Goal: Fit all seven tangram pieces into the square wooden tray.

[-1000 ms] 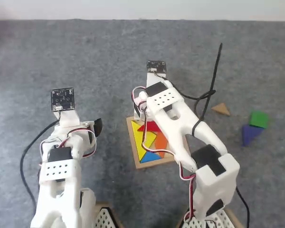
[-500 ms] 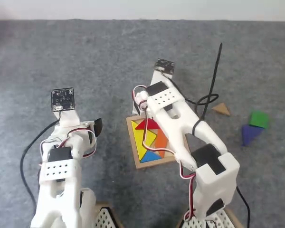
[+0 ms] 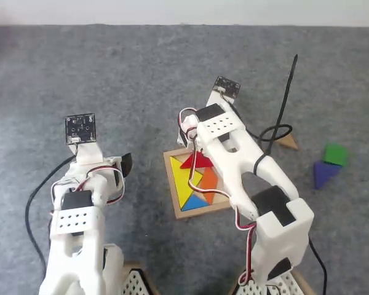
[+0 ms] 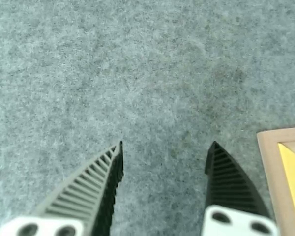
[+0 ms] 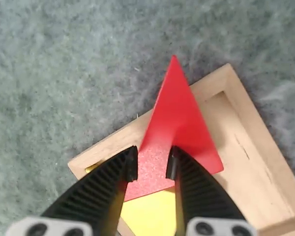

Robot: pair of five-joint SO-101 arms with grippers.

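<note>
While my right tool [image 5: 151,160] pinches the red plastic triangle [image 5: 179,123] by its wide end, that piece lies slanted across the far rim of the square wooden tray [image 3: 171,186], its sharp tip poking out over the grey felt surface [image 3: 111,74]. I judge it not yet seated.

Inside the tray sit a yellow triangle [image 3: 183,184], an orange piece [image 3: 208,178] and a light blue triangle [image 3: 194,201]. Three pieces wait on the felt, well apart from the tray on my right: a small tan triangle [image 3: 287,141], a green square [image 3: 335,153] and, just beside it, a dark blue triangle [image 3: 323,174]. So roughly half is done: three in, one in hand, three to fetch.

My left tool [image 4: 164,147] hangs with its jaws wide and holding nothing, over bare felt near the tray's corner.

Compared with a second ago, my right wrist has swung rightward, and more of the red triangle shows from under the arm. My left arm has not moved.
</note>
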